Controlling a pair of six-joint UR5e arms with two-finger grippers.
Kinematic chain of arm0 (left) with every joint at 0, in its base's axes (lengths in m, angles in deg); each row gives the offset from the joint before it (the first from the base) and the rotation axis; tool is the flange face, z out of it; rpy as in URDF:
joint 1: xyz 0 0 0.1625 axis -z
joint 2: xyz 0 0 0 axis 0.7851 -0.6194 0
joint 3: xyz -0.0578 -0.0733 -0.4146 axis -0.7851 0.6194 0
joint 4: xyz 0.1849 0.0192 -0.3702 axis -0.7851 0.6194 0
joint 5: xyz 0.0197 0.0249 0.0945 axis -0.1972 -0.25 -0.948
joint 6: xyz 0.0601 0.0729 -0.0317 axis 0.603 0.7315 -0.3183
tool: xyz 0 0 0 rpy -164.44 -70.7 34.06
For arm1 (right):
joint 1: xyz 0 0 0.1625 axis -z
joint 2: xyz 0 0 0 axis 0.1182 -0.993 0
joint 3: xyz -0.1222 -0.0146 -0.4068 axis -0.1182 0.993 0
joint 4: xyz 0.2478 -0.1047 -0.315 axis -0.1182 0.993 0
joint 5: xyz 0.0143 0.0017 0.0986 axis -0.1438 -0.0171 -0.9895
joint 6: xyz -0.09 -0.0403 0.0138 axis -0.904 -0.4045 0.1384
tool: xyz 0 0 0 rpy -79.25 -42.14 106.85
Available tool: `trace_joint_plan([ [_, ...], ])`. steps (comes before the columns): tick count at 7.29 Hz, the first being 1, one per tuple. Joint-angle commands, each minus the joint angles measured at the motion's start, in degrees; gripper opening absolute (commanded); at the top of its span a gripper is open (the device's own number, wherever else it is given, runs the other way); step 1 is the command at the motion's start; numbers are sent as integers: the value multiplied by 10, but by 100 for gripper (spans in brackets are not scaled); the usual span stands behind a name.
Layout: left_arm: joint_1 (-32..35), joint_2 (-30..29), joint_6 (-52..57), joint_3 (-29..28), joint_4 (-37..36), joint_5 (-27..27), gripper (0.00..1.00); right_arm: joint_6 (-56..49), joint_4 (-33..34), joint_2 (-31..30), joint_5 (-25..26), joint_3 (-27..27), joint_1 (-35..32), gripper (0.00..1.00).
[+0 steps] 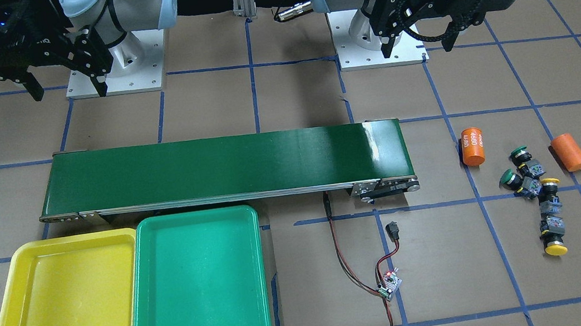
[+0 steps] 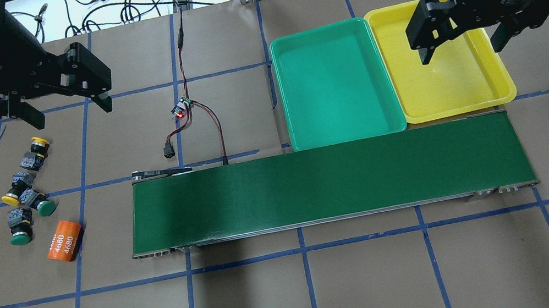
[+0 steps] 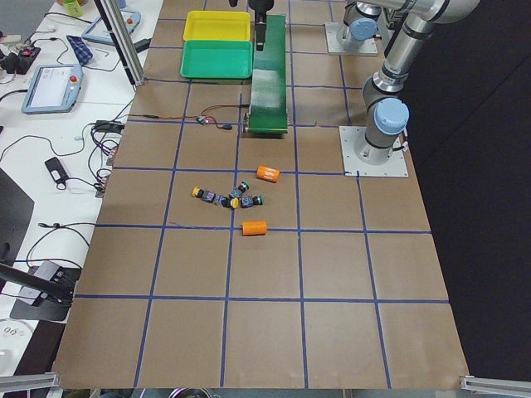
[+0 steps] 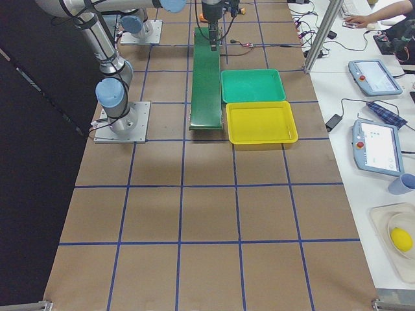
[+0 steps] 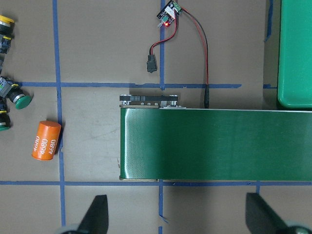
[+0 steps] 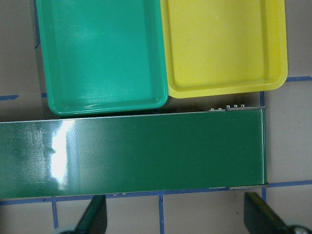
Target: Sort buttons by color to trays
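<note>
Four small green- and yellow-capped push-buttons [image 2: 28, 196] lay bunched between orange cylinders [image 2: 65, 241], far from the shallow plastic green tray [image 2: 335, 82] and yellow tray [image 2: 464, 86]. The left gripper [image 2: 73, 115] and right gripper [image 2: 462, 53] hung wide open, empty. Grasping one button might drag its touching neighbour.

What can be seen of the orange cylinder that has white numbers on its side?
The orange cylinder looks like smooth, matte plastic, with "4680" printed three times in white along its side. It lies on its side, a little slanted, on the brown paper-covered table. It is between the end of the dark-green conveyor belt and the nearest green-capped push-button, apart from both. Only the table touches it.
</note>
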Motion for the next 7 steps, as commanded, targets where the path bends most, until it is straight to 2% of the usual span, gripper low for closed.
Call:
trace_joint_plan([
  [1, 2, 0, 0, -1, -2, 1, 100, 0, -1, 1, 0, -4, -1, 100],
  [7, -3, -2, 7, 16, -3, -3, 100, 0, 2, -2, 0, -7, 0, 100],
])
